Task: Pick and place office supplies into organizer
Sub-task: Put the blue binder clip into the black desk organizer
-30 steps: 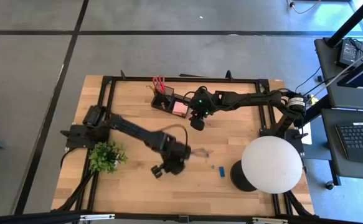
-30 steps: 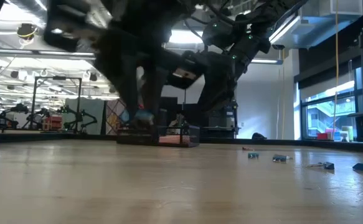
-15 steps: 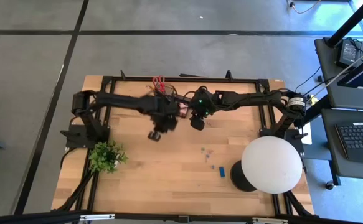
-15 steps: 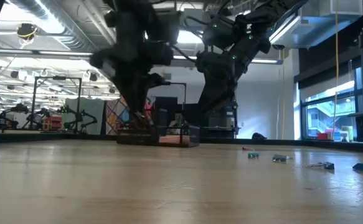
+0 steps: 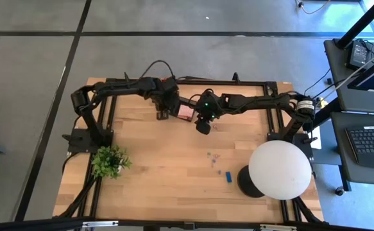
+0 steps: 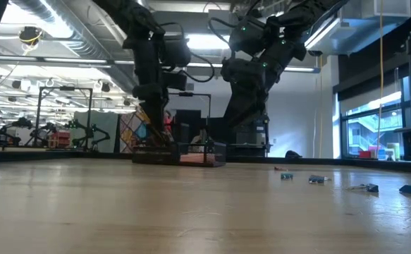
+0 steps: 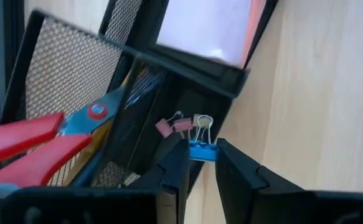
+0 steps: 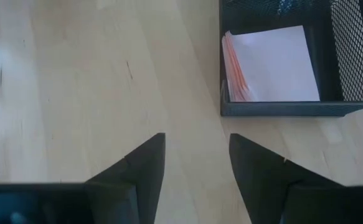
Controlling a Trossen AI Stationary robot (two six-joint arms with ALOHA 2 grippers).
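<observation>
My left gripper (image 7: 198, 163) pinching one blue binder clip (image 7: 201, 151) over black mesh organizer (image 7: 63, 56) at table's far edge. Inside: one red-handled scissors (image 7: 38, 137), one pink sticky-note pad (image 8: 271, 64), two clips (image 7: 184, 125). My right gripper (image 8: 195, 163) spread, empty, beside tray.

My table (image 5: 148, 173): pale wood planks, black frame round edge. Black mesh organizer (image 5: 174, 106) sits near far edge. Potted plant (image 5: 110, 160) stands by my left base. Lamp's round black base (image 5: 246, 181) stands near right front corner. Small blue block (image 5: 228, 175) lies just beside lamp base, tiny clips (image 5: 212, 156) scattered close by.
</observation>
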